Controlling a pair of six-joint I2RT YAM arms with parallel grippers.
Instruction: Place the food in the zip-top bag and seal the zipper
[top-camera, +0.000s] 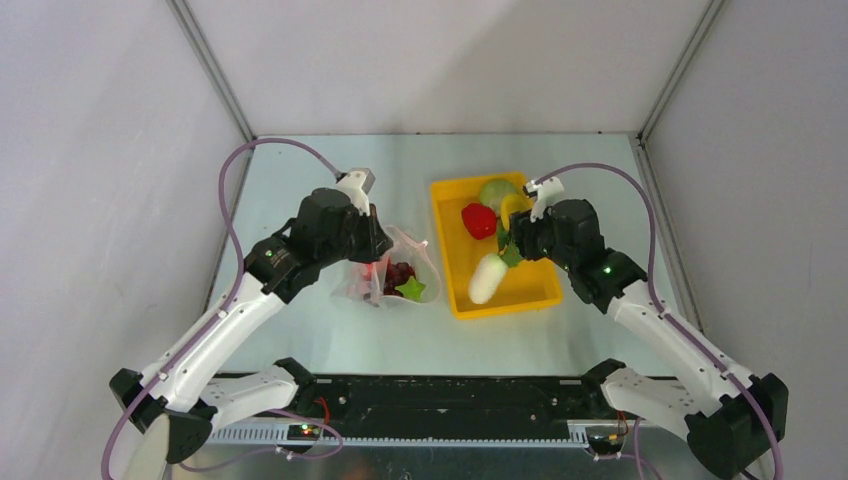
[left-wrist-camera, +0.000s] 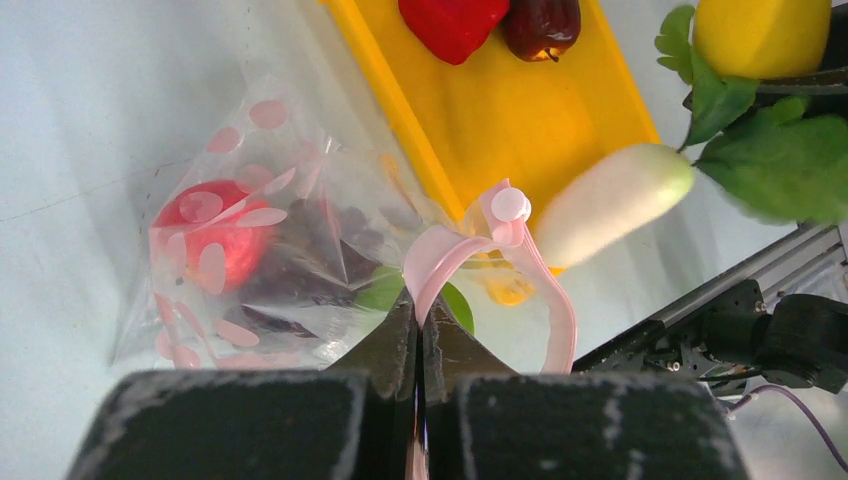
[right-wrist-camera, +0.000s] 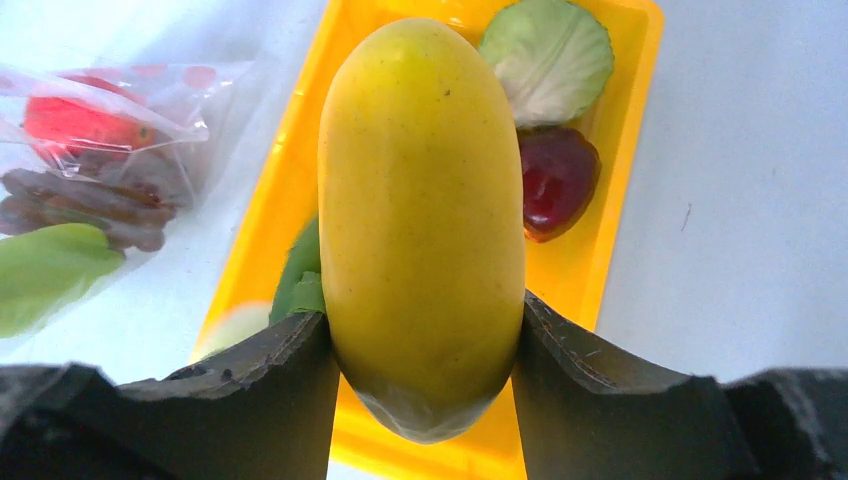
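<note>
Left gripper (left-wrist-camera: 418, 310) pinches the zipper (left-wrist-camera: 440, 255), seemingly to prop the zip-top bag (left-wrist-camera: 250, 250) mouth open, while the right gripper (right-wrist-camera: 422, 320) clamps a yellow piece (right-wrist-camera: 420, 180) over the tray (right-wrist-camera: 585, 270).

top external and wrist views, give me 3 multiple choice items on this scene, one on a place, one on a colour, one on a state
1. Where does the cabbage lie?
A in the zip-top bag
B in the yellow tray
C on the bare table

2. What colour is the piece held by the right gripper?
A red
B white
C yellow

3. How does the left gripper stand?
A wide open above the tray
B shut on the zipper
C shut on the tray's rim

Answers:
1 B, the right wrist view shows the cabbage at the tray's far end.
2 C, an oblong yellow piece sits clamped between the fingers.
3 B, the left wrist view shows the jaws closed on the pink strip.
</note>
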